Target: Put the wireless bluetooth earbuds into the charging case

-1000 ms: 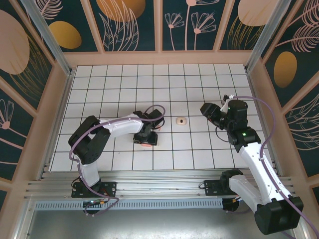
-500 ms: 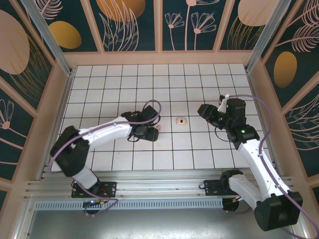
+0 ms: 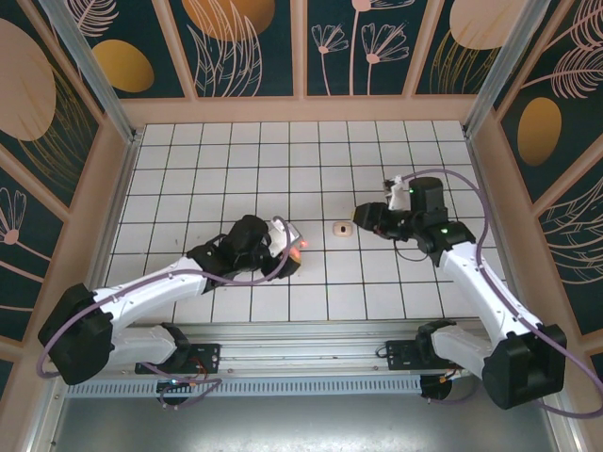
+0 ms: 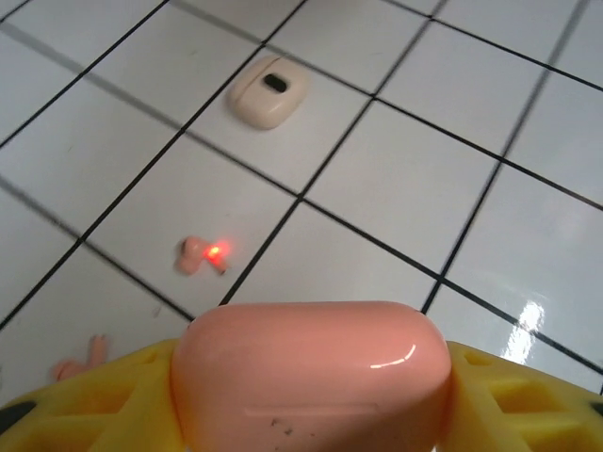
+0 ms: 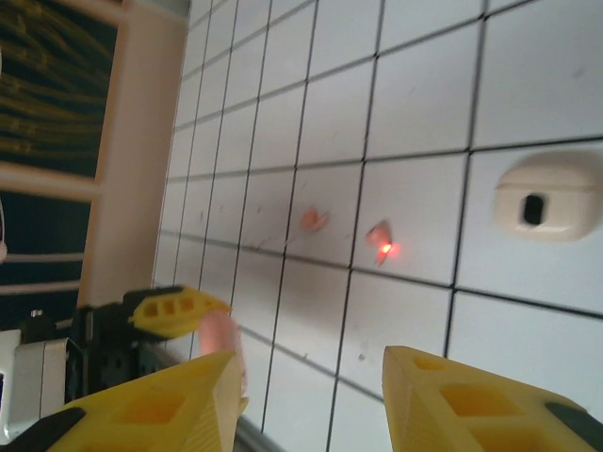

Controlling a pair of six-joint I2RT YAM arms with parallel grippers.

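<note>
left pincer [image 4: 306,381]: clamped on pink charging case [image 4: 311,344], yellow fingers [image 4: 104,400] on both sides of it
pink charging case: in left pincer, lifted well clear of the tiles
right pincer [image 5: 311,377]: jaws apart, nothing between them, only tile seen through the gap
lit pink earbud [image 4: 203,254]: loose on a tile, red light on, just beside a grout line, between the held case and the beige case [image 4: 268,91]
second pink earbud [image 4: 80,361]: loose on tabletop, near left pincer's left finger, apart from the lit one
earbuds vs case: both outside it
beige case: lying on a tile, dark oval facing up, mid tabletop between the two pincers, touching neither
right wrist view: beige case at right, both pink buds left of it, left pincer with pink case further left
</note>
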